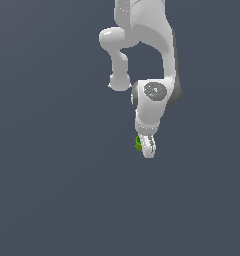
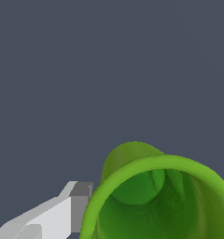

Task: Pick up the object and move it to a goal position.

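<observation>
The object [image 1: 138, 143], a small bright green cup-like cylinder, sits at the tips of my white gripper [image 1: 147, 148] in the exterior view, peeking out on that view's left side of the fingers. In the wrist view the object [image 2: 156, 205] looms large, and I look into its darker hollow. One white finger [image 2: 62, 214] with a grey pad presses against its outer wall. The other finger is out of frame. The gripper is shut on the object.
A plain dark grey-blue surface fills both views. The white arm [image 1: 147, 45] comes down from the top of the exterior view. No goal marker or other object shows.
</observation>
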Controlling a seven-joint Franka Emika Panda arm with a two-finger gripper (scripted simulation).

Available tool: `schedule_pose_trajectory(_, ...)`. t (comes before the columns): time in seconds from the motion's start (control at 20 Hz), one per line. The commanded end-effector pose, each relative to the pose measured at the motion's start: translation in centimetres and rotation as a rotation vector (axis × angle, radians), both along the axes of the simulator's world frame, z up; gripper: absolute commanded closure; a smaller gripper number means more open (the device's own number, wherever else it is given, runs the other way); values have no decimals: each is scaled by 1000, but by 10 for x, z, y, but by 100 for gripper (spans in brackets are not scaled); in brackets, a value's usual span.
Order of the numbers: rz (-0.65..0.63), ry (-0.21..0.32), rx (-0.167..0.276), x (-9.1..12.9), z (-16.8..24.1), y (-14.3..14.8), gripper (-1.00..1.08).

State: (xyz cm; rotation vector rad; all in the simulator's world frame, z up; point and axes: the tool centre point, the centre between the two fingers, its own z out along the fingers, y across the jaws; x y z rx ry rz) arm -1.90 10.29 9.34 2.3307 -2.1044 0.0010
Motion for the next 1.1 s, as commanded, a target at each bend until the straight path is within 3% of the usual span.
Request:
schedule_pose_trajectory(0.0, 0, -2, 0, 10, 19, 6, 108)
schedule_pose_trajectory(0.55, 0, -1, 0, 53, 96, 32, 108)
schedule_pose_trajectory(1.05, 1, -1, 1, 71, 123, 42, 108)
